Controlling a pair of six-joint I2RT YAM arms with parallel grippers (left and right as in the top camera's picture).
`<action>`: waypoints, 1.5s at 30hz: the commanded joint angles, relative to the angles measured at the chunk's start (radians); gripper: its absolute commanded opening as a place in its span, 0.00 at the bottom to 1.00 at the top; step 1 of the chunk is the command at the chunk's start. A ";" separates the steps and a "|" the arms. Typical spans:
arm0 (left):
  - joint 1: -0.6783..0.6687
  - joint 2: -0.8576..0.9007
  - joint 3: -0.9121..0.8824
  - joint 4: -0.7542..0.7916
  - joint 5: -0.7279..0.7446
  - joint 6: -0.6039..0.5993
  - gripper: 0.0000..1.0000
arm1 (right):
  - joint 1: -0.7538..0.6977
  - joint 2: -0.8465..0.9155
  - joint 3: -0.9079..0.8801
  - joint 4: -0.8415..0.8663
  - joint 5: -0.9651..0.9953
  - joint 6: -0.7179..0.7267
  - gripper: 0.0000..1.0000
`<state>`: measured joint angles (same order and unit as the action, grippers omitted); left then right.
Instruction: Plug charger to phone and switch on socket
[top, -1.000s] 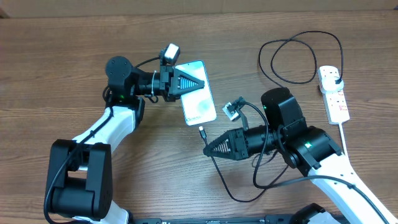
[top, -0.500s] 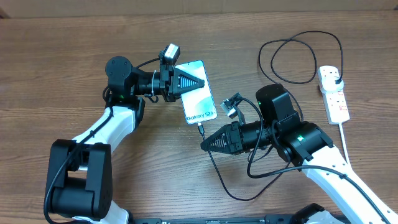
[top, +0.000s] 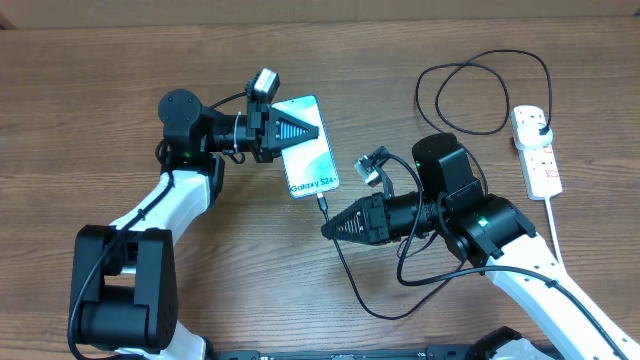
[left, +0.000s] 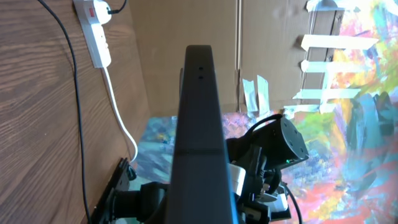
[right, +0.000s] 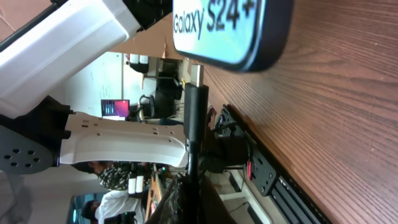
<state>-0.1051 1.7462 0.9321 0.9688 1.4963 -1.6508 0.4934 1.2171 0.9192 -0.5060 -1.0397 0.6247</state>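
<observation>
Left arm (top: 185, 195): reaches from the near left toward the middle of the desk (top: 100, 70). The left jaws are clamped on the far end of the phone (top: 312, 165). In the left wrist view the phone's black edge (left: 199, 124) runs straight up the centre, between the fingers.

Phone: left of centre above the desk, screen up and lit pale blue. "Galaxy S24+" reads along its near end. The long axis is skewed, with the near end pointing toward the right arm. The near end is held well clear of the wood.

Charger (right: 194, 106): the right jaws are closed on the cable just behind the connector. The metal tip points at the phone's near edge and is very close to it, not inserted. In the right wrist view a thin gap shows between tip and phone. The black cable trails toward the near edge, curves back right under the right arm (top: 500, 235), then loops at the far right.

Socket (top: 537, 152): white strip at the far right, well apart from the phone. The white plug adapter sits in its far outlet. Its white cord runs toward the near edge. Switch position too small to read.
</observation>
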 joint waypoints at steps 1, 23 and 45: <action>-0.013 -0.002 0.032 0.009 0.014 -0.019 0.04 | 0.005 -0.002 0.002 0.012 0.001 -0.003 0.04; -0.024 -0.002 0.032 0.009 -0.013 -0.033 0.04 | 0.005 -0.002 0.002 -0.042 0.000 0.019 0.04; -0.024 -0.002 0.032 0.009 -0.010 -0.009 0.04 | 0.005 -0.002 0.002 -0.049 0.000 0.006 0.04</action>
<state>-0.1295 1.7462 0.9321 0.9688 1.4776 -1.6733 0.4934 1.2171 0.9192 -0.5594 -1.0397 0.6357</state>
